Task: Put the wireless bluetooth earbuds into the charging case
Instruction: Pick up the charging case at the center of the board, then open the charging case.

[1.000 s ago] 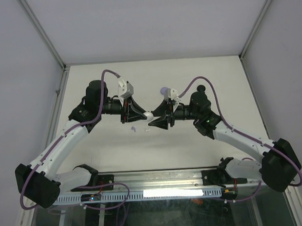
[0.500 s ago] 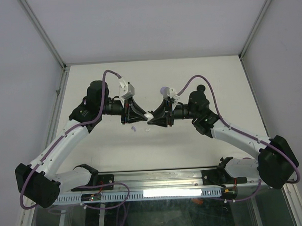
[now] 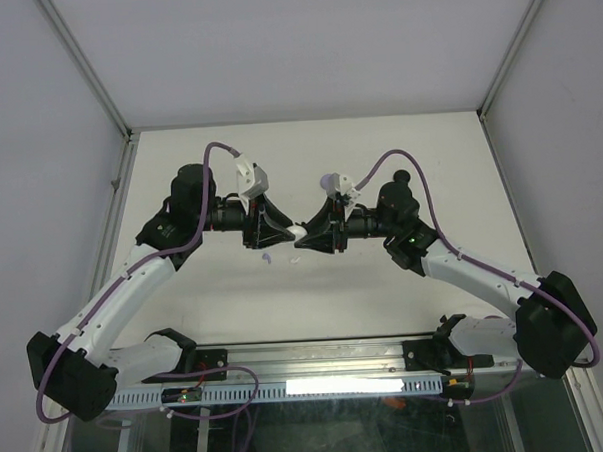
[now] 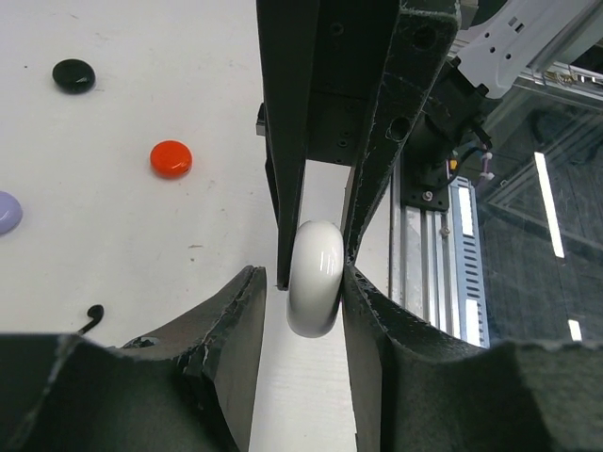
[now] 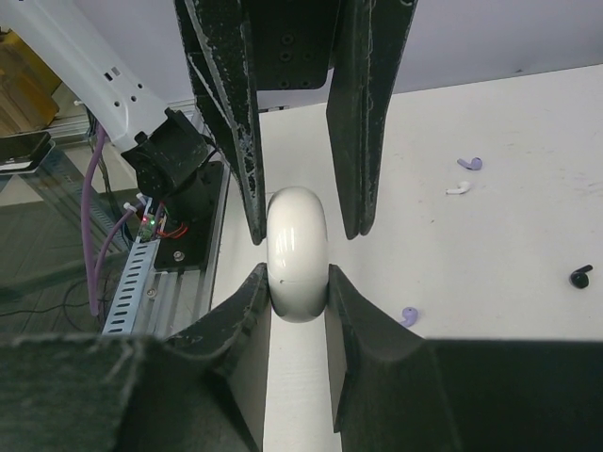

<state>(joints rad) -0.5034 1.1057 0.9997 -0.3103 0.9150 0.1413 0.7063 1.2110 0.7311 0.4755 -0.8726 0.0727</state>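
A white round charging case (image 5: pixel 297 250) is held on edge above the table between the two arms. My right gripper (image 5: pixel 297 275) is shut on it, both jaws pressed against its sides. My left gripper (image 4: pixel 301 277) faces it from the other side; its jaws stand open around the same case (image 4: pixel 315 278), with a gap on the left. Both meet at mid-table in the top view (image 3: pixel 297 233). Loose earbuds lie on the table: two lilac ones (image 5: pixel 409 315) (image 5: pixel 470 163), a white one (image 5: pixel 457 188) and a black one (image 5: pixel 581 276).
A red case (image 4: pixel 171 158), a black case (image 4: pixel 73 75) and a lilac case (image 4: pixel 5 212) lie on the table behind the right gripper. Another black earbud (image 4: pixel 91 315) lies near them. The metal rail (image 3: pixel 317 360) runs along the near edge.
The two grippers are still close to each other. The left gripper's fingers are opening around the white case, which the right gripper now holds.
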